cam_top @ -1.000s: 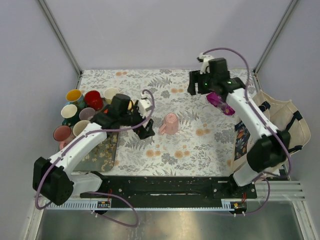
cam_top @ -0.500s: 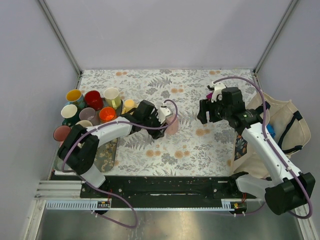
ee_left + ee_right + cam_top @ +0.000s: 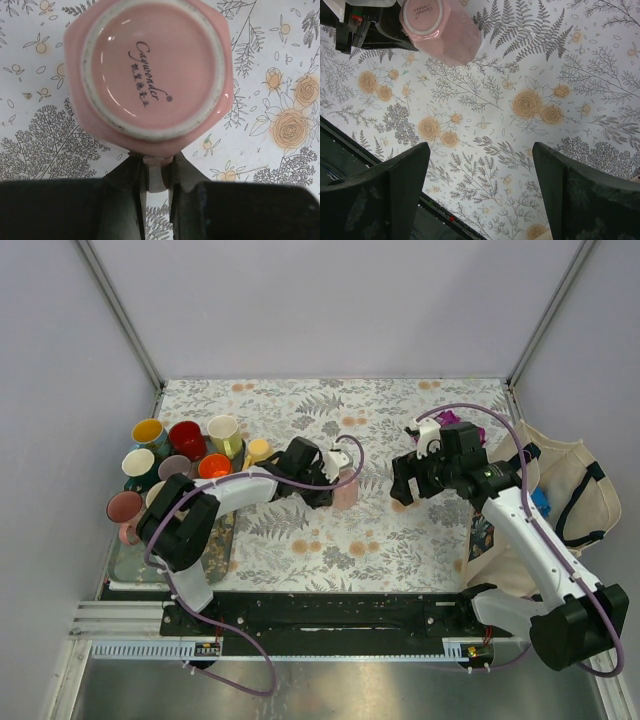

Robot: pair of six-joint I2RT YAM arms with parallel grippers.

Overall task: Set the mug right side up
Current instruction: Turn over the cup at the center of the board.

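Observation:
A pink mug (image 3: 346,491) stands upside down on the flowered tablecloth, its printed base (image 3: 152,75) facing up. My left gripper (image 3: 323,480) reaches in from the mug's left and is shut on the mug's handle (image 3: 156,176), which shows pinched between the two dark fingers (image 3: 125,200). My right gripper (image 3: 404,481) hovers to the right of the mug, apart from it, open with only cloth between its fingers (image 3: 400,185). The right wrist view shows the mug (image 3: 442,25) at the top left, with the left gripper (image 3: 370,30) beside it.
Several coloured mugs (image 3: 175,465) stand grouped at the left, by a patterned tray (image 3: 205,555). A purple object (image 3: 450,418) lies at the back right. A cloth tote bag (image 3: 560,480) hangs off the table's right edge.
My left gripper moved right to the pink mug and shut on its handle. The right arm swung from the back right corner toward the middle of the table, still open.

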